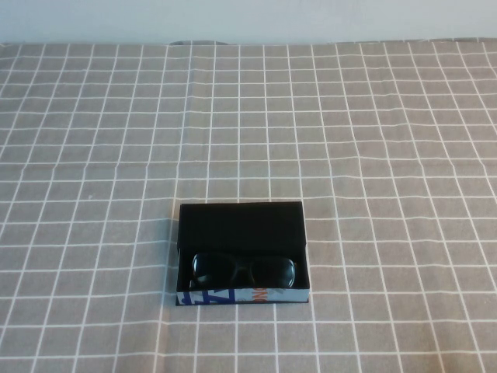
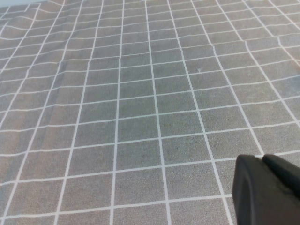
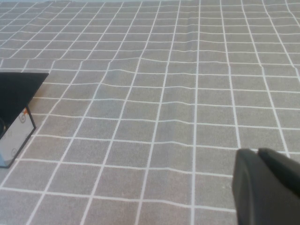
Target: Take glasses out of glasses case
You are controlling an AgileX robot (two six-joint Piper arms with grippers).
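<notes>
A black rectangular glasses case (image 1: 242,252) lies open on a table covered with a grey cloth (image 1: 373,140) printed with a white grid. In the high view the case sits a little below the middle of the table, toward six o'clock. Its lid lies flat toward twelve o'clock, and its front edge, printed with blue and white shapes and an orange mark, faces six o'clock. The glasses (image 1: 243,270) rest inside the near half of the case, folded, with their dark lenses facing up, just behind that printed edge.

Neither arm appears in the high view. The left gripper (image 2: 265,190) shows only as a dark rounded tip in its own wrist view, hovering over bare cloth; it is closed. The right gripper (image 3: 267,185) shows the same way, with a corner of the case at its nine o'clock, well apart; it is closed too.

The glasses are probably light, rigid and easily scratched, with thin arms that could bend. The safest hold looks like the bridge between the lenses, or the frame's top bar, not the lenses. The case looks light too and may slide or lift with them, so steadying it would help.

The cloth shows mild wrinkles. A pale wall (image 1: 248,19) runs behind the table at twelve o'clock.
</notes>
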